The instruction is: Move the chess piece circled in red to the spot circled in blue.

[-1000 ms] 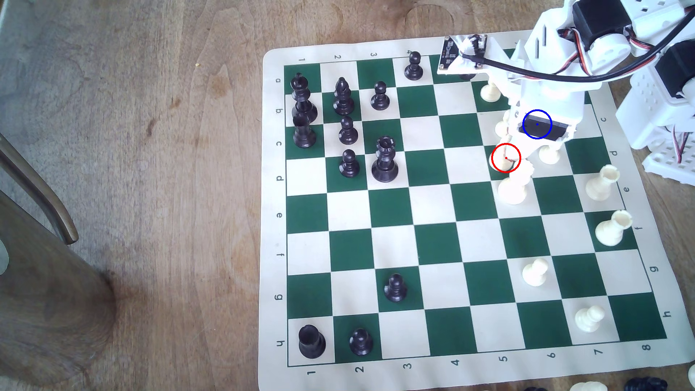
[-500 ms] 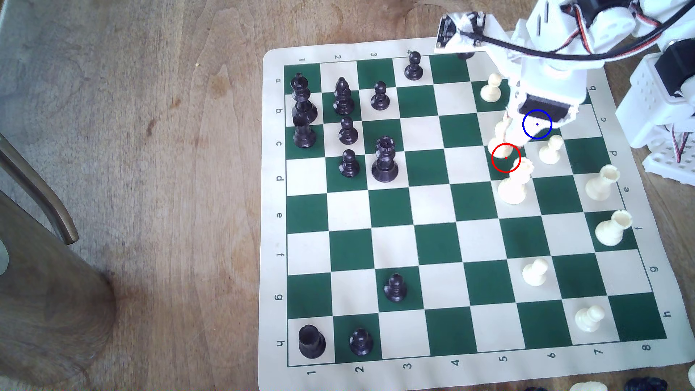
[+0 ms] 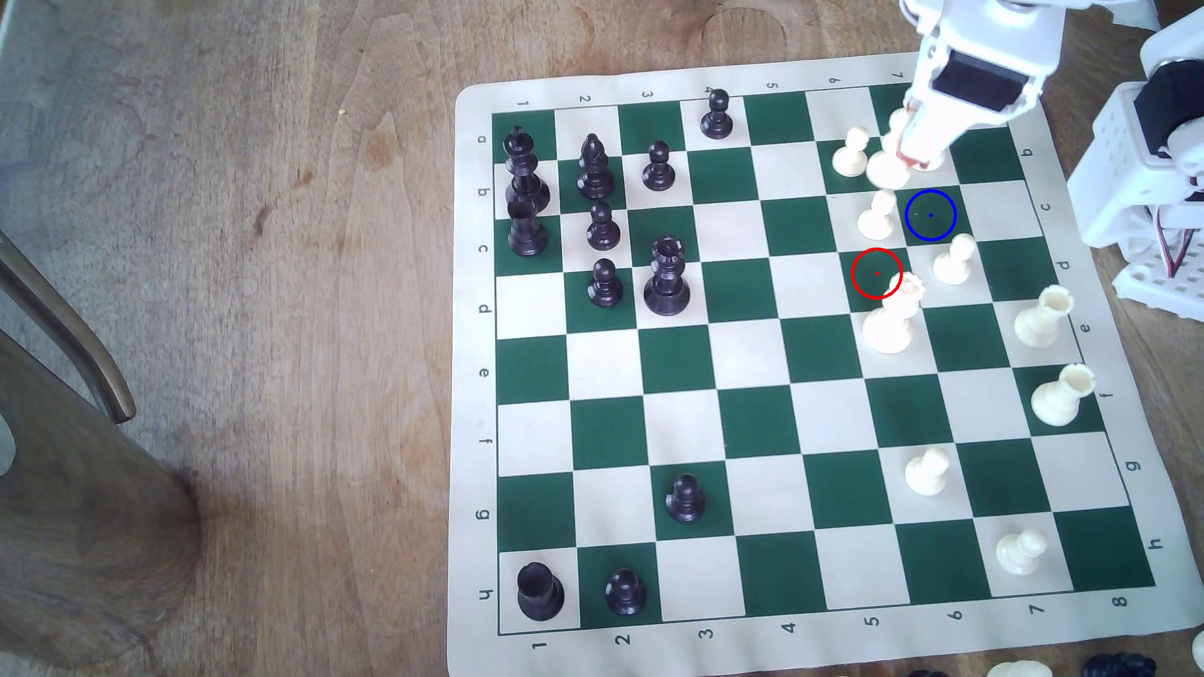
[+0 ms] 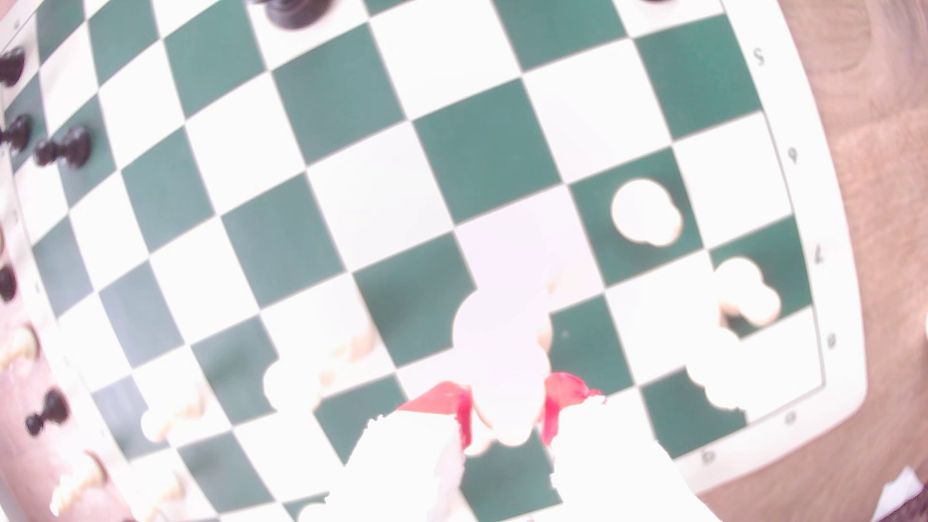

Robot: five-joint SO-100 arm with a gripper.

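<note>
My gripper [image 3: 907,155] is shut on the small cream chess piece [image 3: 887,170] and holds it in the air above the board's far right part in the exterior view. In the wrist view the chess piece [image 4: 502,351] sits between the red-tipped fingers [image 4: 557,401] of the gripper [image 4: 507,409]. The spot [image 3: 930,215], a green square with a blue ring, lies bare just nearer the camera than the held piece. The red-ringed green square [image 3: 876,273] has nothing standing on it.
Cream pawns stand close by: one [image 3: 876,216] left of the spot, one [image 3: 953,259] at its near right, one [image 3: 850,153] beside the held piece. The tall crowned cream piece [image 3: 889,319] is near the red ring. Black pieces [image 3: 602,228] crowd the board's left.
The gripper has risen and drawn back toward the exterior view's top, carrying the cream piece off the red-ringed square. The spot, covered by the arm before, is now uncovered.
</note>
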